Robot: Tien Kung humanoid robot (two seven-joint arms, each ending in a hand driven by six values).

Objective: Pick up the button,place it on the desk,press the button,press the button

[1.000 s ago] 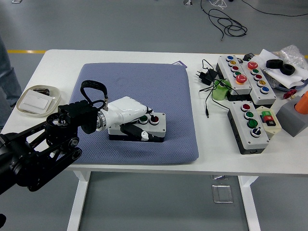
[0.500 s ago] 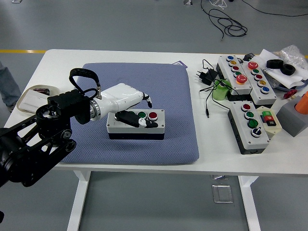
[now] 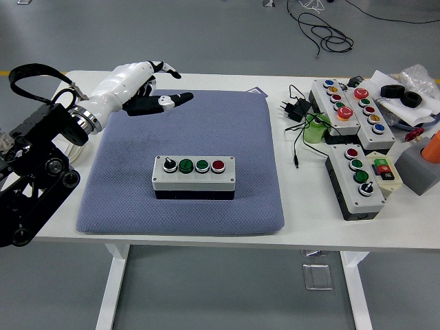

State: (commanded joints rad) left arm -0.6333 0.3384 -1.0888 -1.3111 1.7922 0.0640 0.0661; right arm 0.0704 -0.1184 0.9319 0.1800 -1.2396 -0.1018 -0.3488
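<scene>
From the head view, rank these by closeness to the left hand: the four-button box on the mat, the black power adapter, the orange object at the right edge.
Measured from the left hand, raised over the mat's far-left corner:
1. Four-button box, mid-mat, in front of the hand.
2. Black power adapter, on the table just right of the mat.
3. Orange object, at the far right edge.

The button box [image 3: 194, 177] looks like matt grey plastic with glossy caps, lying on a blue pad [image 3: 180, 162] of rough woven cloth. The left hand [image 3: 141, 86] has a smooth glossy white shell. The table [image 3: 206, 81] is smooth matt white.
</scene>
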